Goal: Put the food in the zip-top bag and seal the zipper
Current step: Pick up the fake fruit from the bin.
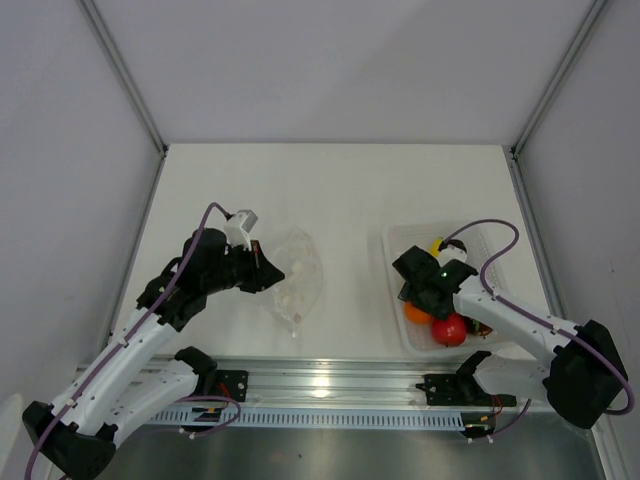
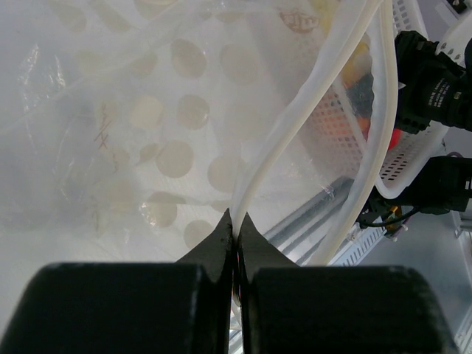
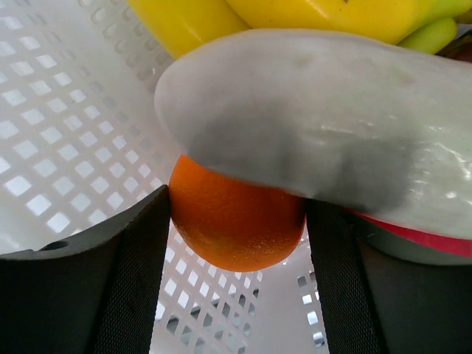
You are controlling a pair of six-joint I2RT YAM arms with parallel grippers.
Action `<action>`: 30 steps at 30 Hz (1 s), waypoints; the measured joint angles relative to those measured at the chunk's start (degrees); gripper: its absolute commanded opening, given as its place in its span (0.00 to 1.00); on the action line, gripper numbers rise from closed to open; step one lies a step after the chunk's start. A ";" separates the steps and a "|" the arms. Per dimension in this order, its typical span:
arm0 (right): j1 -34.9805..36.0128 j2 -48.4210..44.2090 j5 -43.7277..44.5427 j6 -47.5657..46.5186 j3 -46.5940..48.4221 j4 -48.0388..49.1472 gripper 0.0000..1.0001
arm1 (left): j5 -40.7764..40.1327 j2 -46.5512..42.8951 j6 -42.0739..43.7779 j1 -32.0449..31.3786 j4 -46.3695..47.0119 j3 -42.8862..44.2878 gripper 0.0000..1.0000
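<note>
The zip-top bag [image 1: 298,280] lies crinkled left of centre, with pale round dots printed on its clear plastic [image 2: 147,133]. My left gripper [image 1: 270,274] is shut on the bag's mouth edge, and the whitish zipper [image 2: 295,125] runs up from between its closed tips [image 2: 236,217]. My right gripper [image 1: 415,300] is down in the white basket [image 1: 395,245]. Its two fingers press on both sides of the orange ball [image 3: 236,221]. A white oblong piece [image 3: 317,125] lies right over the ball, with the yellow banana bunch [image 3: 295,15] behind. The red round fruit [image 1: 450,329] sits beside the gripper.
The perforated basket wall [image 3: 59,110] is close around the right fingers. The basket [image 2: 413,147] stands to the right of the bag. A metal rail [image 1: 320,385] runs along the near table edge. White walls enclose the table on three sides.
</note>
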 measured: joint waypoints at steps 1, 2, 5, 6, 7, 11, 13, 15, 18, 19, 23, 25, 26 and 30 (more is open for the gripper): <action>0.22 -0.04 0.04 -0.02 0.68 -0.79 0.11 | 0.00 0.00 0.00 0.00 -0.02 0.00 0.01; 0.42 -0.24 0.17 -0.17 1.49 -1.64 0.05 | 0.00 0.00 0.00 0.00 -0.04 0.00 0.01; 0.76 -1.79 0.98 -1.05 5.09 -4.66 0.00 | 0.13 0.00 0.00 0.00 -0.07 0.00 0.01; 0.85 -2.91 1.20 -1.44 6.71 -5.66 0.00 | 0.17 0.00 0.00 0.00 -0.07 0.00 0.01; 0.94 -4.22 1.51 -1.95 8.44 -6.51 0.00 | 0.26 0.00 0.02 0.00 -0.07 0.00 0.01; 1.55 -10.69 2.14 -5.07 14.91 -7.91 0.00 | 0.57 0.24 0.02 0.00 -0.04 0.00 0.01; 2.40 -12.81 1.64 -6.80 16.35 -7.65 0.00 | 0.92 0.55 0.02 0.00 -0.04 0.00 0.01; 3.96 -14.69 0.11 -9.35 17.31 -5.81 0.00 | 1.64 0.92 0.02 0.00 0.00 0.00 0.01; 8.17 -15.43 -3.72 -13.68 17.57 -0.17 0.00 | 2.49 1.42 0.02 0.00 0.02 0.00 0.01; 9.94 -15.32 -5.03 -15.13 17.57 2.51 0.00 | 2.89 1.57 0.02 0.02 0.02 0.00 0.01; 18.43 -11.26 -9.09 -20.41 18.08 13.75 0.00 | 3.69 2.38 -0.02 0.04 0.07 0.07 0.01; 22.69 -7.17 -9.99 -22.99 20.20 17.46 0.00 | 4.20 2.71 -0.13 0.04 0.09 0.09 0.01; 24.81 -4.87 -10.16 -24.26 21.75 18.78 0.00 | 4.48 2.93 -0.20 0.04 0.09 0.13 0.01; 30.91 2.40 -9.42 -28.33 26.86 23.28 0.00 | 4.63 3.69 -1.01 0.04 0.00 0.72 0.01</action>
